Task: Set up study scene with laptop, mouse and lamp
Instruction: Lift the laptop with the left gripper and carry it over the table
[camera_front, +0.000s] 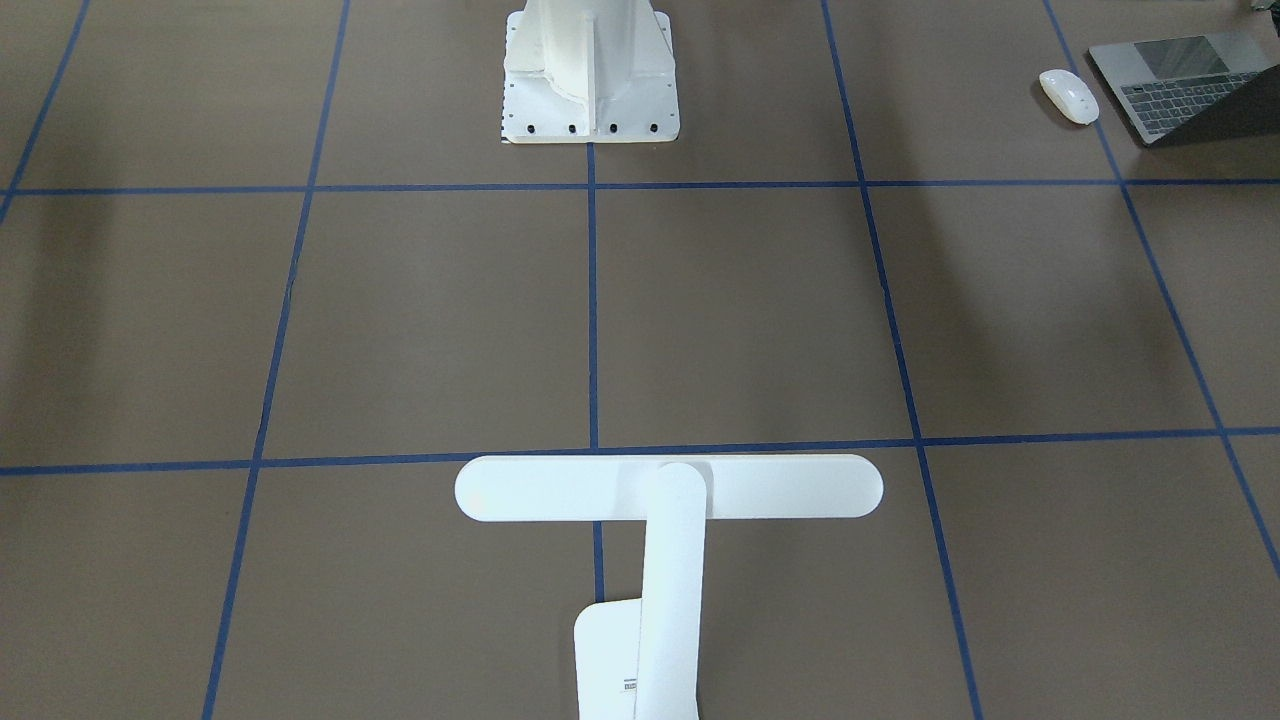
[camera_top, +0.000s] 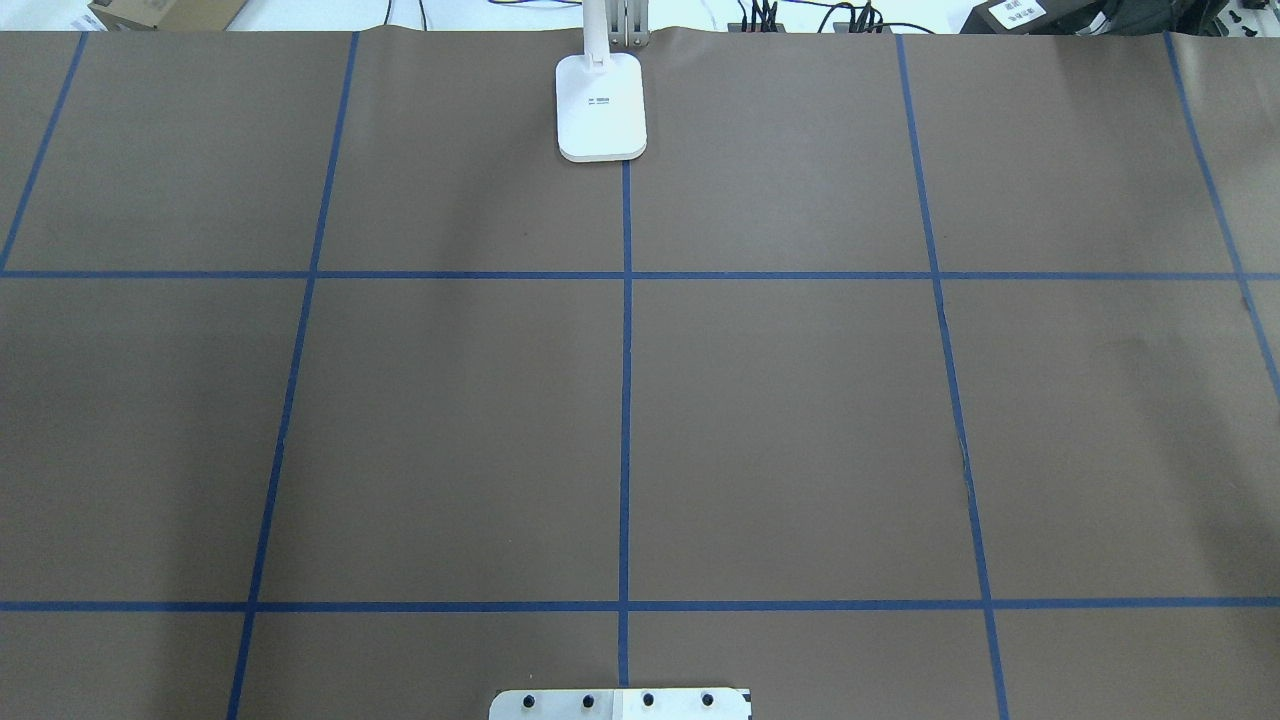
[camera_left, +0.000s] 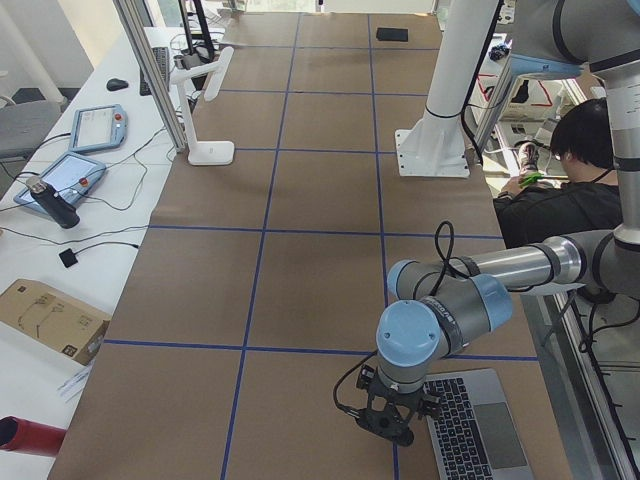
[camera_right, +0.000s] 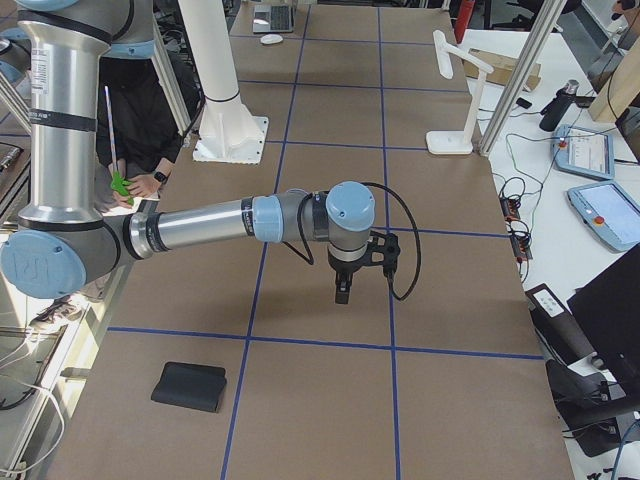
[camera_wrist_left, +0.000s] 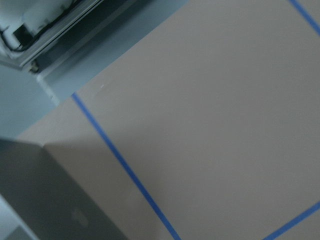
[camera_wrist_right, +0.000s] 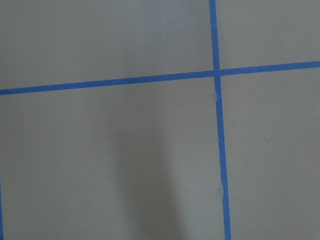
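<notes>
At the desk's (camera_top: 800, 430) end on the robot's left, near the robot's edge, the laptop (camera_front: 1180, 92) sits open with its trackpad toward the robot and its lid raised on the operators' side. Its hinge line runs roughly along the desk's length, a little skewed. The left pincer (camera_left: 388, 420) hangs just beside it on the lid's back side. The left wrist view agrees, since the grey back of the lid fills its lower left corner with bare desk beyond. The laptop therefore lies robot-ward of that pincer, close but apparently apart. Only the side view shows this pincer, but it is wide open. The mouse (camera_front: 1068, 96) lies just beside the laptop on its centre-ward side, apart from it, with its long axis slanted. The lamp (camera_front: 668, 490) stands well away at the middle of the operators' edge, with its bar running along the desk's length. The right pincer (camera_right: 342, 290) points down over bare desk toward the middle, and its opening I cannot tell. I judge the left arm far the nearer to both laptop and mouse. Any grasp of the lid or body should come square to the hinge line. The right arm looks better placed for the lamp.
</notes>
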